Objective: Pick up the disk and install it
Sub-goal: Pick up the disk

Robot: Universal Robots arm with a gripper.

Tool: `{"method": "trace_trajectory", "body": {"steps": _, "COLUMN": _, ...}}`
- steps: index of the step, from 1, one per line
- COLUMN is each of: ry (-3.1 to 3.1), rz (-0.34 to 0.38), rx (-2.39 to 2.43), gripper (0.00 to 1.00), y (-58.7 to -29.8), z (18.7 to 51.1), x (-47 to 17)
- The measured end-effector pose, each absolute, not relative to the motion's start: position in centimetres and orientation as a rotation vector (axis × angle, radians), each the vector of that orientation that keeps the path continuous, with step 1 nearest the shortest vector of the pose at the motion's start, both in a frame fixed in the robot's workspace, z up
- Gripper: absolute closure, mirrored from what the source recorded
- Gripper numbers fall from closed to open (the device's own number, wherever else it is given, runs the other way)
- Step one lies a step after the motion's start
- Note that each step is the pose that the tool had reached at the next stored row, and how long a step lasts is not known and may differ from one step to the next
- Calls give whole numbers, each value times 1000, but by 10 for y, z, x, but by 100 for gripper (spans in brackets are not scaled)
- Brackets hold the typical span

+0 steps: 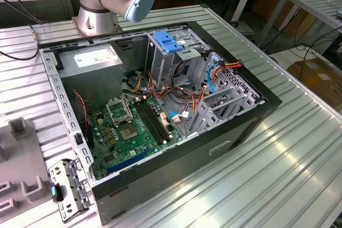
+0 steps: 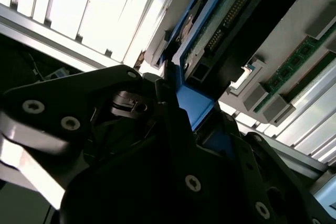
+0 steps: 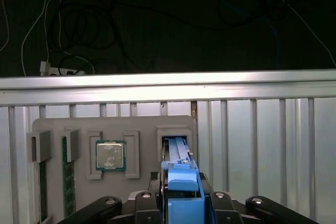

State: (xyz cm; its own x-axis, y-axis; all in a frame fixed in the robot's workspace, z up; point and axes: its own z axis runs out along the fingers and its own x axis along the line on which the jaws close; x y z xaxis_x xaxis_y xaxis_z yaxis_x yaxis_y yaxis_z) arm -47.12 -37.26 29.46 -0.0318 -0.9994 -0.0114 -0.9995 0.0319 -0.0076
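One part only of the task is judged as begun: the disk (image 3: pixel 177 153), in a slot of the grey tray (image 3: pixel 58 129), is pinched by its blue rail in the end effector (image 3: pixel 182 195), and its installing in the computer case (image 1: pixel 240 126) is not yet done.

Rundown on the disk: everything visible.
The disk stands on edge in a slot of the grey holder tray. A blue plastic rail runs along its upper edge. In the second wrist view its green circuit board and a black connector show. The gripper straddles its blue end.
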Motion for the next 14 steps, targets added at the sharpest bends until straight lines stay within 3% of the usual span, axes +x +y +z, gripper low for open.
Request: {"method": "trace_trajectory", "body": {"steps": 14, "ry": 2247, "rz": 3, "rx": -2177, "gripper": 63, "y": -373, "z": 294, "x": -471}}
